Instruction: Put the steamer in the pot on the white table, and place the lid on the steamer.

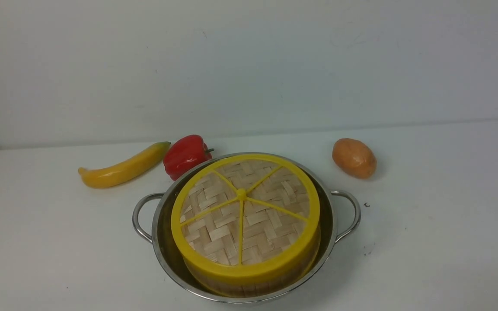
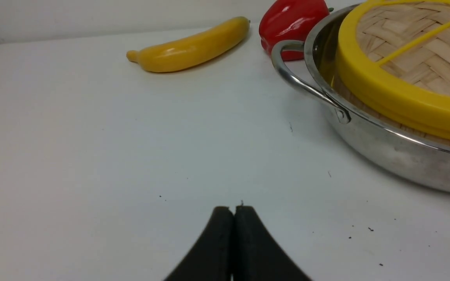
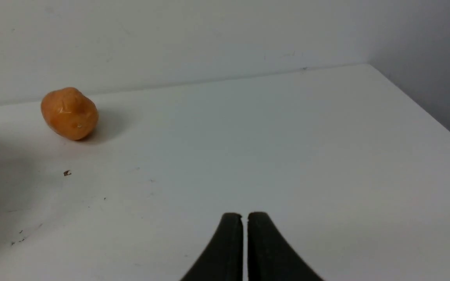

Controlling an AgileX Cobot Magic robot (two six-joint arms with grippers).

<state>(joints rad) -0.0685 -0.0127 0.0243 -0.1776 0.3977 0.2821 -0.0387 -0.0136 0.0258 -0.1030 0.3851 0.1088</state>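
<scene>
Your left gripper is closed on nothing over bare white table. Then banana, pepper touching the pot; steamer sits inside, lid on. Potato stands apart. Your right gripper is closed, empty, with open tabletop to the right edge.

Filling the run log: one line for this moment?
steamer: in pot | lid: on steamer | left gripper: shut, empty | right gripper: shut, empty
</scene>
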